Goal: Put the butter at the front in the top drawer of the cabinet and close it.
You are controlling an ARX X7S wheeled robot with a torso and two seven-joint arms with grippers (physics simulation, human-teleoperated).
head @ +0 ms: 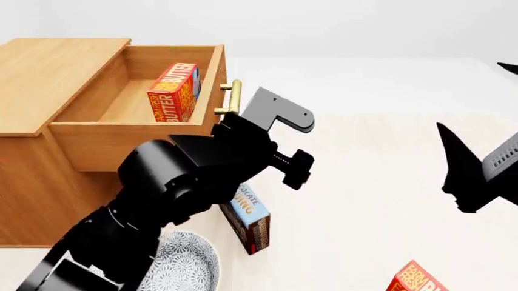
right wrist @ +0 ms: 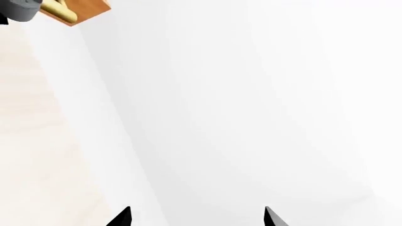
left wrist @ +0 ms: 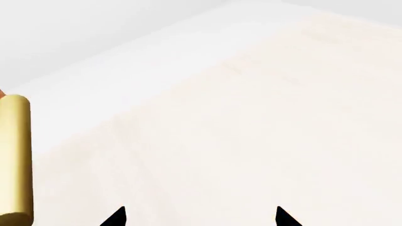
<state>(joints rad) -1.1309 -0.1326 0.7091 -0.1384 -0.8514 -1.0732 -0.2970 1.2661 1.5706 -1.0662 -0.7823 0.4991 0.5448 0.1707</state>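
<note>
The light-brown cabinet [head: 48, 73] stands at the left with its top drawer [head: 133, 136] pulled open. A red butter carton [head: 171, 92] stands upright inside the drawer. A second, identical butter carton [head: 417, 280] lies on the surface at the near right, partly cut off by the view's edge. My left arm reaches in front of the drawer, beside its brass handle [head: 229, 97]. My left gripper [left wrist: 201, 217] is open and empty, with the handle [left wrist: 15, 160] off to one side of it. My right gripper [head: 471, 94] is open and empty at the far right.
A blue-topped chocolate pudding box [head: 249, 221] stands below my left arm, in front of the cabinet. A grey patterned bowl [head: 184, 267] sits near the cabinet's base. The right wrist view shows a corner of the drawer front and its handle [right wrist: 63, 12], far off.
</note>
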